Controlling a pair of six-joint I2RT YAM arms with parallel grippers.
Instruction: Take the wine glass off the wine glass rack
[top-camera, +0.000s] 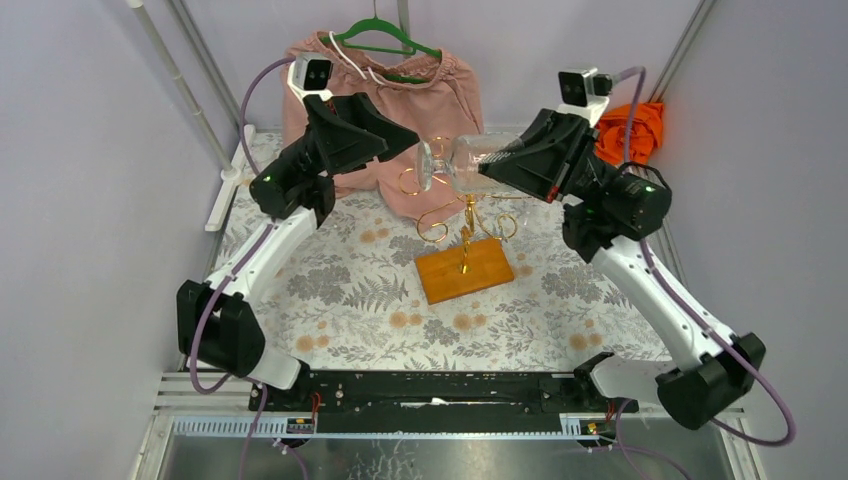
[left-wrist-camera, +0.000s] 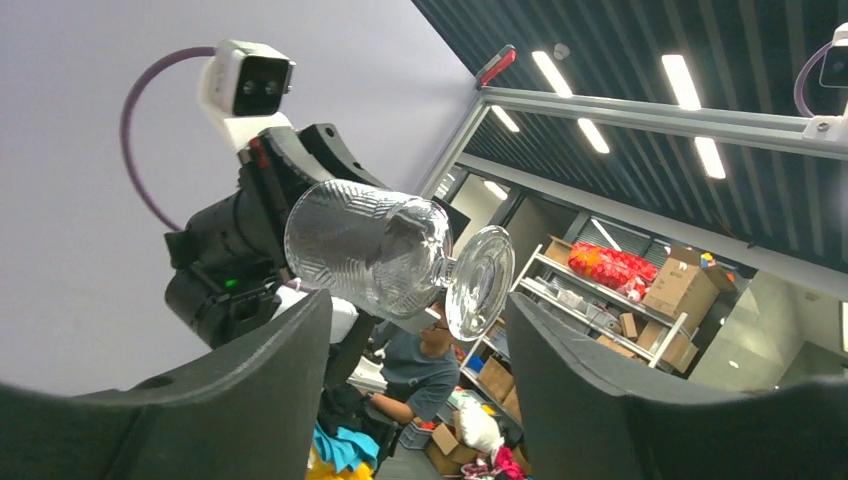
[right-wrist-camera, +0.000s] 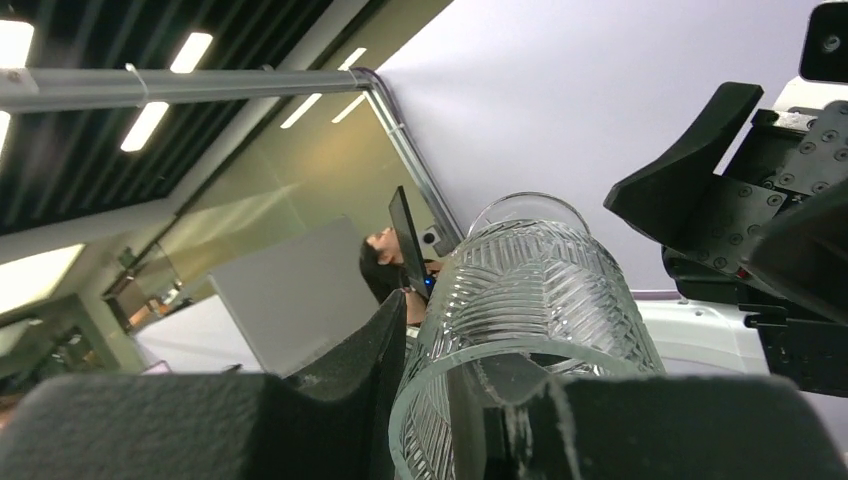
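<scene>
Right claw (top-camera: 492, 166): clamped on the bowl rim of the glass (top-camera: 457, 162). Left claw (top-camera: 409, 147): spread wide, empty, just beside the foot. Rack (top-camera: 464, 268): upright. The glass lies sideways above its scrolls, between both claws.

I work in a robot lab, inside a test cell: plain lilac panels (top-camera: 80, 200) on metal posts (top-camera: 183, 90) wall in my table (top-camera: 340, 290). Over the panels I see a warehouse-like hall with a black slatted ceiling (left-wrist-camera: 640, 40), strip lights (left-wrist-camera: 570, 100), shelves (left-wrist-camera: 590, 300) of cardboard boxes (left-wrist-camera: 685, 285) and a seated person (left-wrist-camera: 420, 365)
</scene>
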